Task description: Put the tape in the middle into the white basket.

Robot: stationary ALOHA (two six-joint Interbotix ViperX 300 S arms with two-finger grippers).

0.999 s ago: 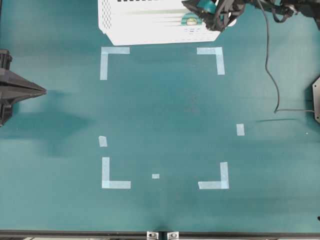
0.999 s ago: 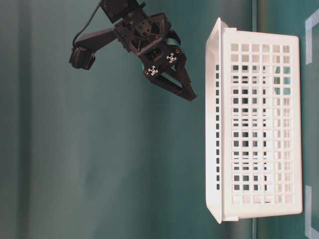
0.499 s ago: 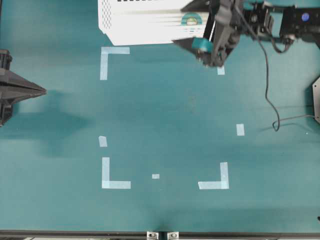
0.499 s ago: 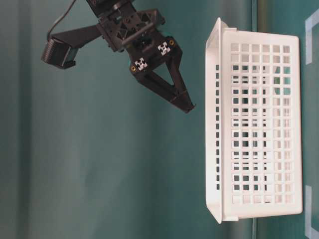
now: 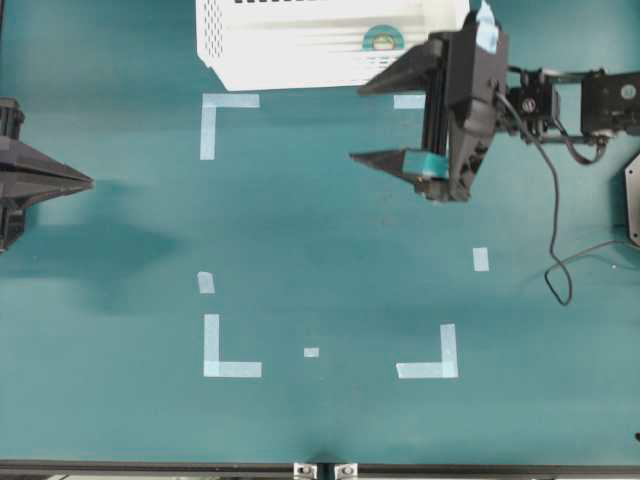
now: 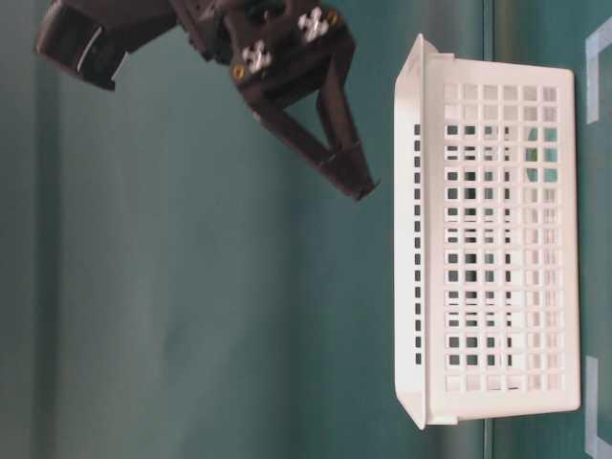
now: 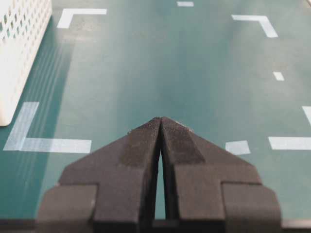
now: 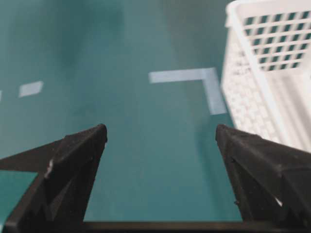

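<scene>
The overhead view is showing the tape lying inside the white basket, just beyond the released, empty right end effector.

The right gripper hangs above the table with its two black fingers spread wide and nothing between them; its arm reaches in from the right edge of the overhead view, a cable trailing behind. In the table-level view its fingers slant down from the wrist. The left gripper sits at the left edge of the overhead view, fingers pressed together to a point, level and empty.
</scene>
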